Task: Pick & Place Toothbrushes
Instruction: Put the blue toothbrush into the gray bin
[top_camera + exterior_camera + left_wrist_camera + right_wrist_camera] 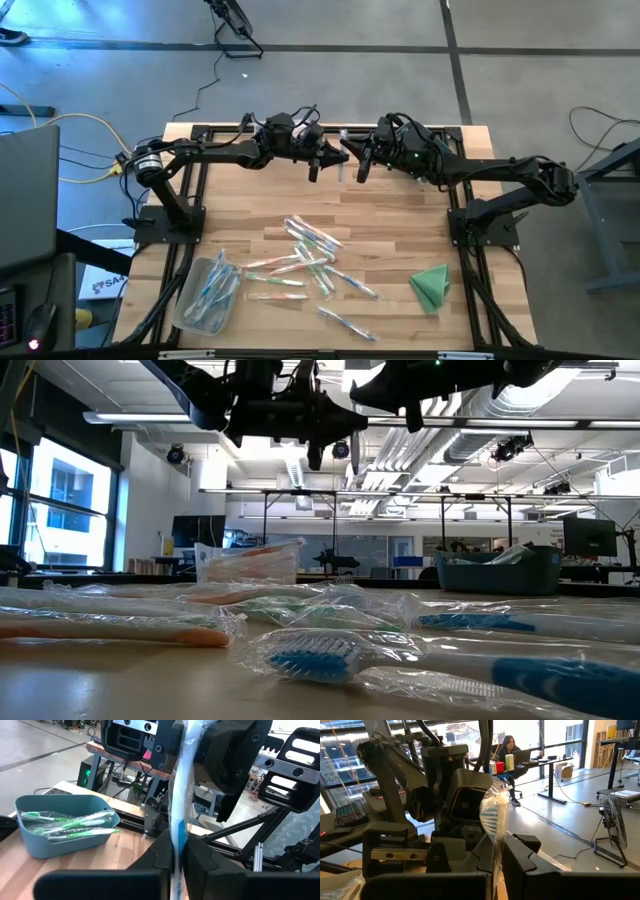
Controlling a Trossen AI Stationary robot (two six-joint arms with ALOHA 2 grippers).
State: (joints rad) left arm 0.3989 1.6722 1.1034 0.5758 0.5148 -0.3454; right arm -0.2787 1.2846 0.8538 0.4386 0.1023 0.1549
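Observation:
High over the table's far middle, both grippers meet on one wrapped toothbrush (179, 815) with a blue accent and blue bristles (495, 817). It stands upright between them. My left gripper (177, 865) comes from the left and is shut on it. From the right, my right gripper (497, 855) is shut on it too. Several other wrapped toothbrushes (305, 260) lie loose on the wooden table (400, 215). Green ones lie in a blue-grey bin (65, 827). My left gripper pinches the toothbrush's handle at its blue part (176, 842) between its two fingers. The fingers come level from the table's left and lie across the brush, which stands upright, lifted clear of the table. My right gripper pinches the wrapped brush just below its bristle head (496, 840) between its two fingers. These fingers are level, come from the table's right and cross the brush; the head stands above them.
A clear bin (208, 295) with several toothbrushes sits at the near left. A folded green cloth (430, 285) lies at the near right. The blue-grey bin (497, 570) stands toward the far right. The dark frame rails (190, 215) run along both sides.

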